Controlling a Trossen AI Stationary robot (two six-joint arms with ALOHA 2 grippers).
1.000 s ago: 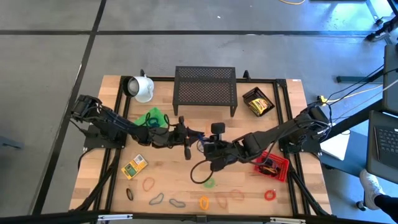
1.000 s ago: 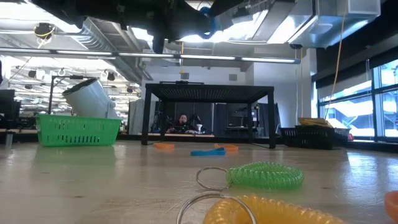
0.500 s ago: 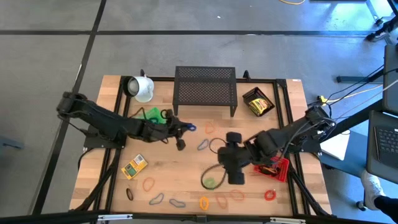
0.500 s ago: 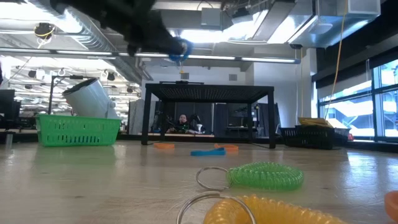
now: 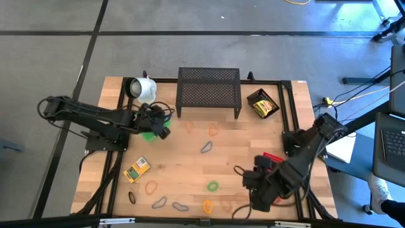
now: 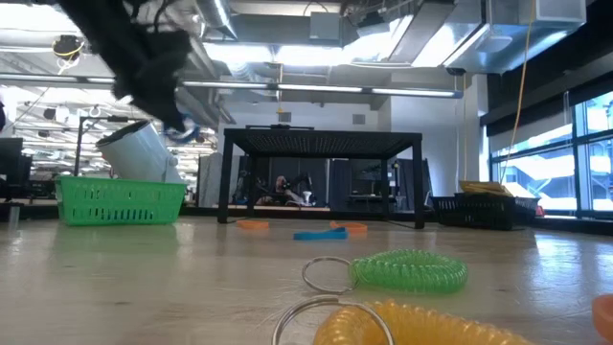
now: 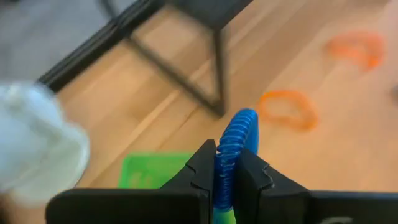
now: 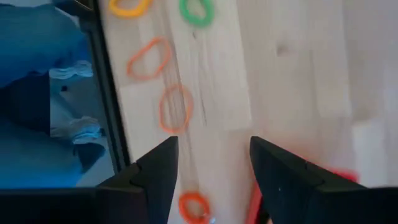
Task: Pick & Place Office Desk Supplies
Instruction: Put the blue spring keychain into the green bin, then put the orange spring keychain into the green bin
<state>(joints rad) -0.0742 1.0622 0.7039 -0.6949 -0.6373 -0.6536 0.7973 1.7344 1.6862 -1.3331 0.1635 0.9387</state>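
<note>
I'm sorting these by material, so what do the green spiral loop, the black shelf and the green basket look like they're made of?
Green spiral loop: looks like glossy coiled plastic, with a thin metal ring at one end.
Black shelf: probably dark coated metal mesh, since its top is finely perforated and sits on thin bar legs.
Green basket: likely moulded plastic, given its uniform bright colour and slotted lattice walls.

A wooden table (image 5: 240, 158) is carrying a black mesh shelf (image 5: 209, 90) at its far edge. A white mug (image 5: 142, 89) is lying beside the shelf, a green basket (image 5: 150, 120) nearby, and coloured loops (image 5: 212, 186) are lying scattered well in front of the shelf.
</note>
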